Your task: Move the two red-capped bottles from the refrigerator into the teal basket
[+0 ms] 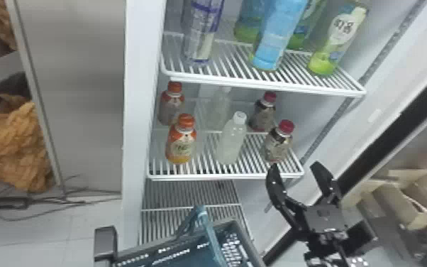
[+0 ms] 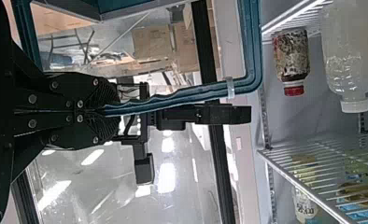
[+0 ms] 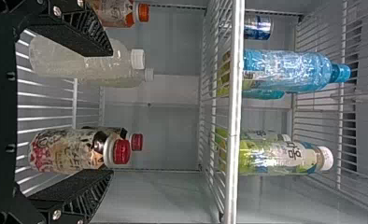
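The nearer red-capped bottle, squat with a patterned label (image 3: pixel 70 150), stood upright on the white wire shelf (image 1: pixel 223 176), ahead of the right pincer (image 3: pixel 112 112). That pincer was released, its fingers wide apart. The second red-capped bottle (image 3: pixel 136 142) stood just behind the first, farther from the pincer.

A cloudy, white-capped plastic bottle (image 3: pixel 56 60) stood beside the pair, partly behind one finger. The likeliest trouble was that finger knocking it if the pincer went in off centre. The nearer target sat close to the other finger's line, so a poor approach might tip it back against its twin. How much room each finger had was hard to judge.

The left pincer (image 2: pixel 114 111) was clenched on the slim teal handle (image 2: pixel 187 95) of the teal plastic basket (image 1: pixel 188 257), below the shelf and left of the right pincer. Held there, the basket could swing if a bottle were dropped in unevenly.
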